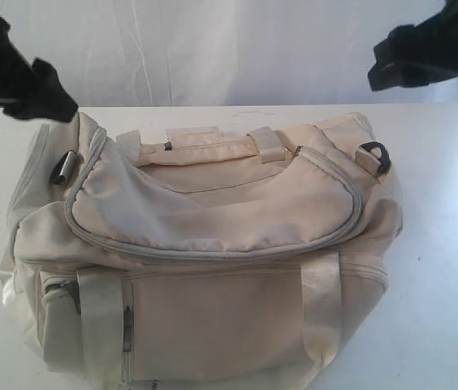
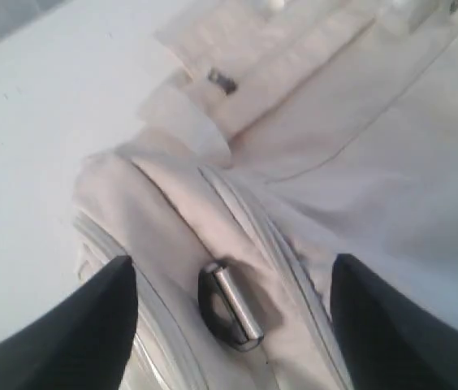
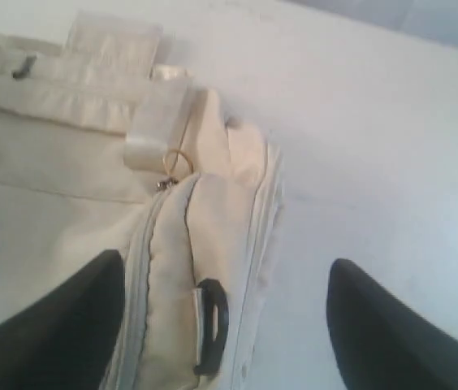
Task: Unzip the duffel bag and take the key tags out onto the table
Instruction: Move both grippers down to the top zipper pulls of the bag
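Hovering above the left end of the duffel bag [image 1: 213, 211], the left fingers [image 2: 83, 333] stand spread wide and empty over a black D-ring [image 2: 229, 305]. Bag lies on the white surface [image 1: 440, 244], grey zipper [image 1: 213, 253] shut, contents hidden. Above its right end, the right fingers [image 3: 383, 325] stand spread wide, empty.

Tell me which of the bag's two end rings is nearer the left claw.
The left-end ring, just under the left claw; the other ring sits at the duffel bag's far right end.
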Available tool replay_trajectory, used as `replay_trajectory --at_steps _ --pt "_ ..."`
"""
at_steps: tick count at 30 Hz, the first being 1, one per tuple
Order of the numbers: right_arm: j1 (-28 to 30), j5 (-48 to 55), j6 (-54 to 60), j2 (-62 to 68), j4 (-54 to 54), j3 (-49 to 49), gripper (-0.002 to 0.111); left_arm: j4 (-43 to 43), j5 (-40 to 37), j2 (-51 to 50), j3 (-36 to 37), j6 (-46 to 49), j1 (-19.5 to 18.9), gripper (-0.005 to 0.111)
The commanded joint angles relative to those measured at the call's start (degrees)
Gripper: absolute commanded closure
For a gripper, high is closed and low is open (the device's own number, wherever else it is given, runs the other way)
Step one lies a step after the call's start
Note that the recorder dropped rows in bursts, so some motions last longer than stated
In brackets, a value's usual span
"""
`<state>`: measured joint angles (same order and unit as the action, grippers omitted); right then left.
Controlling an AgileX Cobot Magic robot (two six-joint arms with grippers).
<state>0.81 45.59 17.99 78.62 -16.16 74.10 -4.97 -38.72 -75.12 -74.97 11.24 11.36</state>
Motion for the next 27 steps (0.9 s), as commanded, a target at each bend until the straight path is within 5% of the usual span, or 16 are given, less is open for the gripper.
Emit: replay_trajectory --at_steps 1,7,18,27 --pt "0.4 2.2 0.1 -4.4 0.4 1.2 0.043 -4.6 -5.5 2.2 -6.3 -0.2 0.1 0.037" --pt "0.4 7.2 -0.2 -7.0 0.4 1.2 0.043 -18.6 -15.9 -3.6 -9.9 6.3 0.1 0.041" --pt "0.4 9.3 -0.2 -6.9 -2.8 1.1 0.043 -35.4 -12.6 -29.3 -23.8 16.9 0.6 0.041" --pt "-3.8 5.4 3.5 2.6 -5.0 2.6 0.047 -40.9 -6.5 -45.6 -35.9 23.2 2.6 0.041"
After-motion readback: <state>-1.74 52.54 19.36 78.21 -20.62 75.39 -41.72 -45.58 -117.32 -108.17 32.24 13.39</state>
